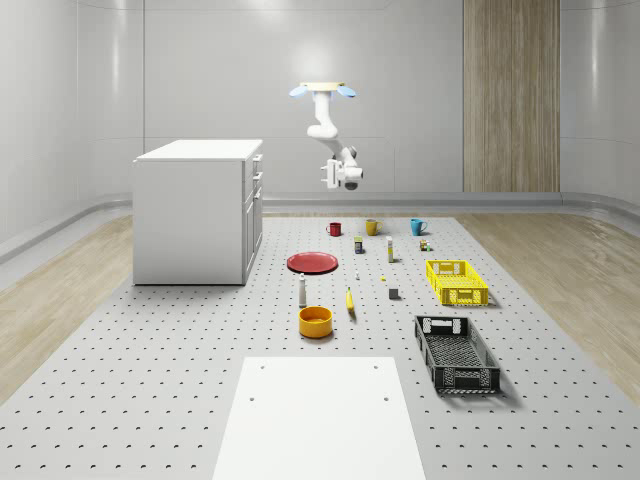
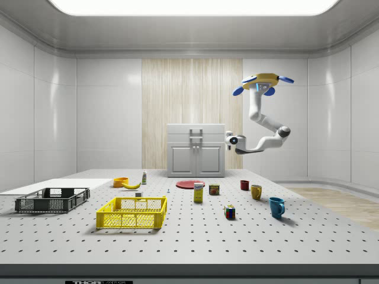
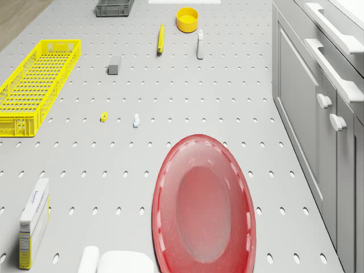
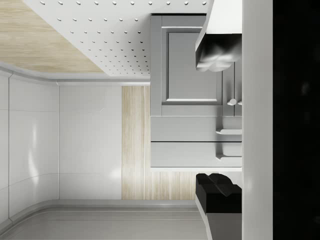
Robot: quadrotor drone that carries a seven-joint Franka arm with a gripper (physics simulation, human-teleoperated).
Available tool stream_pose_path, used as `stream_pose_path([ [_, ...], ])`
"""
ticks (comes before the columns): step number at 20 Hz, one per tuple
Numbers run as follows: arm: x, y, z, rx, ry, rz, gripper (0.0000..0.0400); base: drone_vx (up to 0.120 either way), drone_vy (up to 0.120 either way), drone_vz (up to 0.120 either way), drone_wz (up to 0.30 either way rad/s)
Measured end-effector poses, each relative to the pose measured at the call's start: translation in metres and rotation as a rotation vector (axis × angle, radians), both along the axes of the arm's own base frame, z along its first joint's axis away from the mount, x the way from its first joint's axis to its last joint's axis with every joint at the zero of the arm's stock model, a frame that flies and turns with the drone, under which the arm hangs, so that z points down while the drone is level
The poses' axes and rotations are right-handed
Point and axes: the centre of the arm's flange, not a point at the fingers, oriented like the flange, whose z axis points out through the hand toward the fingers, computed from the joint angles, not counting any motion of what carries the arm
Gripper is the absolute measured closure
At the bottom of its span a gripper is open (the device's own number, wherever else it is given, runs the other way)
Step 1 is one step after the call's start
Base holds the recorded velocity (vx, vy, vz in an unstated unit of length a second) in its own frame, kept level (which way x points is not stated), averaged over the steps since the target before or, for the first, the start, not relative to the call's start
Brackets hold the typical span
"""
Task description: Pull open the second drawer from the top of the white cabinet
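Count on the perforated grey counter (image 1: 150, 380):
- 1 white cabinet (image 1: 195, 210), its front facing the claw (image 1: 329, 176)
- 3 mugs: red (image 1: 335, 229), yellow (image 1: 371, 227), blue (image 1: 417, 226)
- 2 mesh crates: yellow (image 1: 457, 282), black (image 1: 456, 353)
- 1 red round plate (image 1: 312, 262)
- 1 orange bowl (image 1: 315, 321)
- 1 yellow banana (image 1: 350, 301)

The drone (image 2: 262, 81) has a flat tan-yellow body with blue rotor discs at its corners, and a blue glow shows on its underside; the arm (image 2: 265, 125) beneath it is glossy white, built of rounded tubular links with darker grey bands at the joints; the gripper (image 4: 218, 120) has a white housing; one finger (image 4: 216, 55) appears pale grey, the other black, both with lumpy, ridged pads.
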Motion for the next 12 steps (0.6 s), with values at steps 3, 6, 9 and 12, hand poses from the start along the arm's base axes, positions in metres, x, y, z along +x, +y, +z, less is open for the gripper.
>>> stream_pose_path([
  [3, 0.0, 0.0, 0.0, 0.0, 0.0, 0.0, 0.01, 0.12, -0.12, 0.0, 0.0],
  [6, 0.0, 0.0, 0.0, 0.0, 0.0, 0.0, 0.01, 0.12, -0.12, 0.0, 0.0],
  [9, 0.0, 0.0, 0.0, 0.0, 0.0, 0.0, 0.01, 0.12, 0.0, 0.0, 0.0],
  [12, 0.0, 0.0, 0.0, 0.0, 0.0, 0.0, 0.01, 0.12, 0.0, 0.0, 0.0],
])
